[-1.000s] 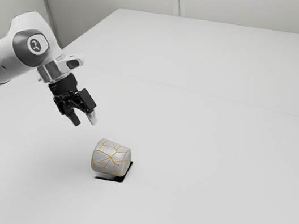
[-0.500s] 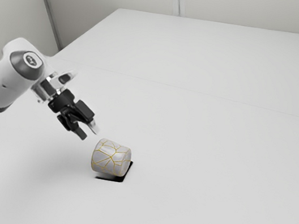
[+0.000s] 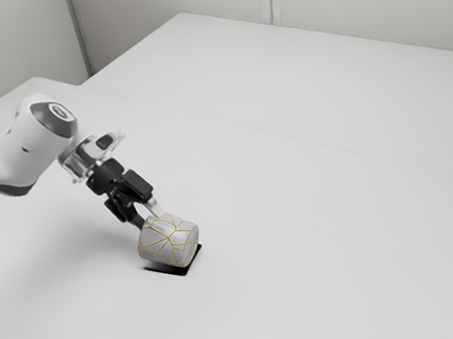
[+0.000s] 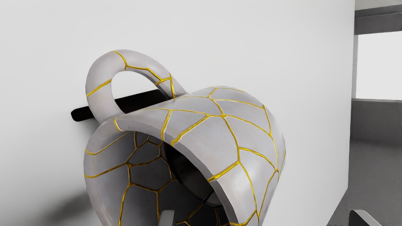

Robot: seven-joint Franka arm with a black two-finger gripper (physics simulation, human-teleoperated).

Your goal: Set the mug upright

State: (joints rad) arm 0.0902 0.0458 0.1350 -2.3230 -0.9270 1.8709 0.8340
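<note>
The tool [image 4: 262, 218] stands open at the mug [image 3: 168, 240], which lies on its side on the counter [image 3: 307, 261] just ahead of it, so best centre the rim [image 4: 221, 195] between both fingers [image 4: 168, 218] before squeezing, gently and evenly

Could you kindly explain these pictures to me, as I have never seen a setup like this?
The white machine is a robot arm with a black two-finger gripper. The exterior view is taken from a camera at the arm's side; the wrist view comes from one on its hand. These are simulator renders.

A pale mug with gold lines lies on its side on the white table, its handle sticking out and its open end toward the gripper. The fingers stand apart around part of it; nothing is held.
</note>
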